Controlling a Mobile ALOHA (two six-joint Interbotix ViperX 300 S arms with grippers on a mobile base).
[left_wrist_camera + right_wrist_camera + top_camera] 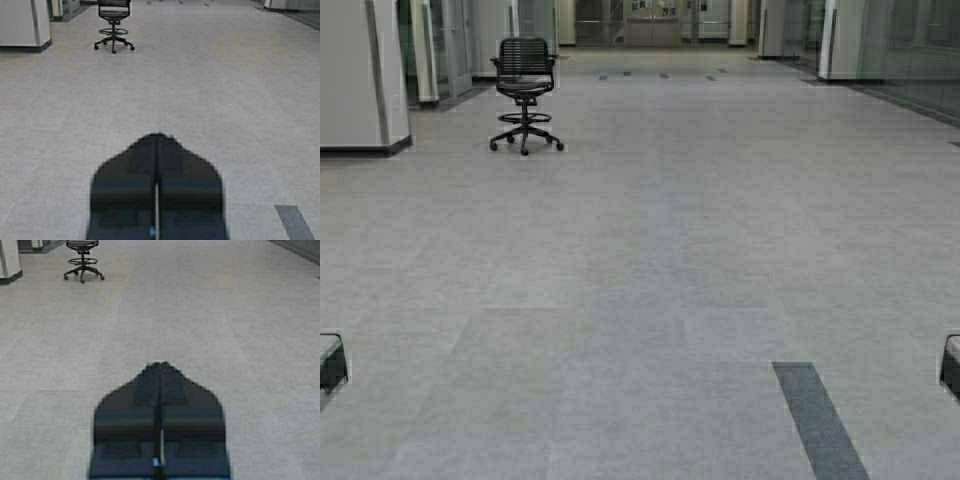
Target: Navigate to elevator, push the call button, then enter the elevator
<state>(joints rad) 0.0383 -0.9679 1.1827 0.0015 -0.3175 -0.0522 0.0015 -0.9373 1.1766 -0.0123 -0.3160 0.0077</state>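
I face a wide hall with grey carpet. The elevator and the call button are out of view. My left gripper is shut and empty, held low over the carpet; its arm just shows at the high view's left edge. My right gripper is shut and empty too, with its arm at the high view's right edge.
A black office chair on wheels stands ahead to the left, also in the left wrist view. A white pillar is at far left. Glass walls and doors close the hall's far end. A dark carpet strip lies near right.
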